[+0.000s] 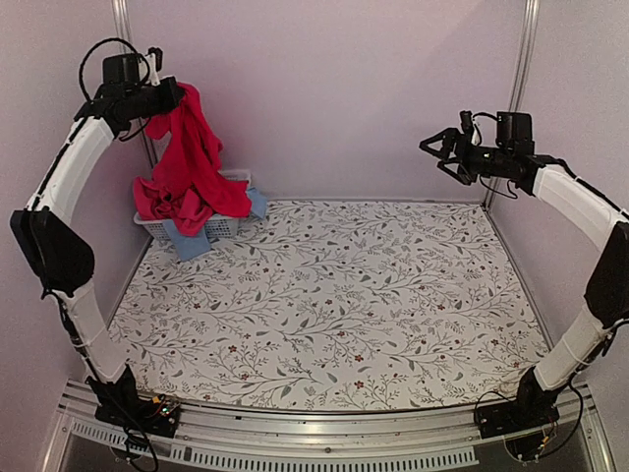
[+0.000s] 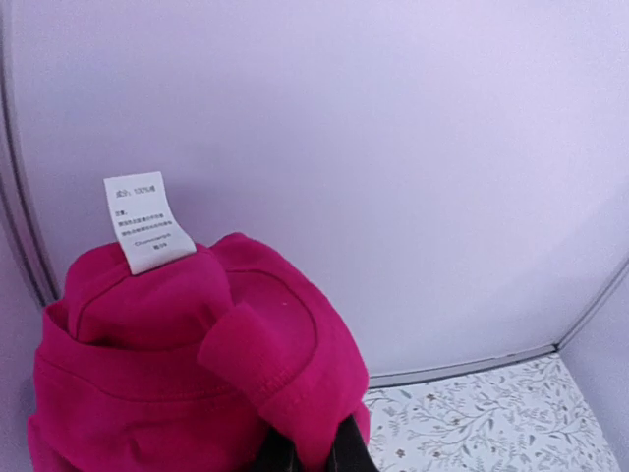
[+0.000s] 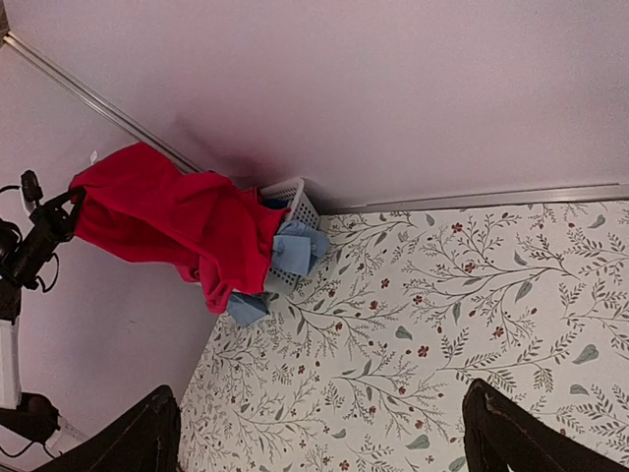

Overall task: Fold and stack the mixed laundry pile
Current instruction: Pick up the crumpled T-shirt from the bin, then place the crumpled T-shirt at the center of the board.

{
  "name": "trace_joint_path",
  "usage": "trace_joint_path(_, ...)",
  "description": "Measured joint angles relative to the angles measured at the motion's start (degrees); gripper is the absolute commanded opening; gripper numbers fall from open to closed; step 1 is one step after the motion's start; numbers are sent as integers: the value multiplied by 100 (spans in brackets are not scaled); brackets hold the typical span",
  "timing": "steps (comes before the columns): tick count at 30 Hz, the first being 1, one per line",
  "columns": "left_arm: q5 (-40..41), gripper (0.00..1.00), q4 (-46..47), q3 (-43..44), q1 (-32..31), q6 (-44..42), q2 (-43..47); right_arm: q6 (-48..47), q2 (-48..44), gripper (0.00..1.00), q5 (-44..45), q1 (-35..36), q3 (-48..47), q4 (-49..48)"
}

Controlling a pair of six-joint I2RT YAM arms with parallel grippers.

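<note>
My left gripper is raised high at the back left and is shut on a large red-magenta garment, which hangs from it down into the basket. In the left wrist view the garment fills the lower left, a white care label sticks up from it, and it hides most of the fingers. Light blue cloths hang over the basket's front; they also show in the right wrist view. My right gripper is open and empty, high at the right, far from the laundry. A bit of a dark blue piece shows in the basket.
A white slatted basket stands in the back left corner of the floral-patterned table. Lilac walls close the back and both sides, with metal posts in the corners.
</note>
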State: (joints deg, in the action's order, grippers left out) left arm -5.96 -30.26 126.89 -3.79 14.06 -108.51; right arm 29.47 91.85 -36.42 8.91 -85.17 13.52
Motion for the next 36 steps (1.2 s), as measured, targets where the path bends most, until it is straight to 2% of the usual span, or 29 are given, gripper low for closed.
trace_joint_path(5, -968, 0, 378, -343, -1060, 140, 772, 446, -87, 99, 238, 256, -332, 111)
trace_joint_path(12, -1991, 0, 549, -662, -2601, 269, 962, 984, -203, 99, 798, 511, -1244, 723)
trace_joint_path(19, -2170, 0, 334, -962, -3757, 181, 953, 1436, -457, 99, 977, 533, -2059, 925)
trace_joint_path(21, -2142, 0, 352, -1154, -3886, 160, 953, 1563, -487, 99, 931, 535, -2210, 866)
trace_joint_path(24, -1969, 0, 455, -1823, -3960, 101, 962, 1749, -487, 99, 796, 535, -2288, 741)
trace_joint_path(27, -1276, 0, 133, -2291, -4061, -208, 715, 1908, -466, 99, 649, 527, -2288, 726)
trace_joint_path(31, 7, 0, -516, -2295, -4439, -697, 118, 2124, -415, 99, 249, 376, -2288, 546)
trace_joint_path(36, 960, 0, -1047, -2057, -4780, -940, -20, 2527, -354, 99, -319, -50, -2293, 125)
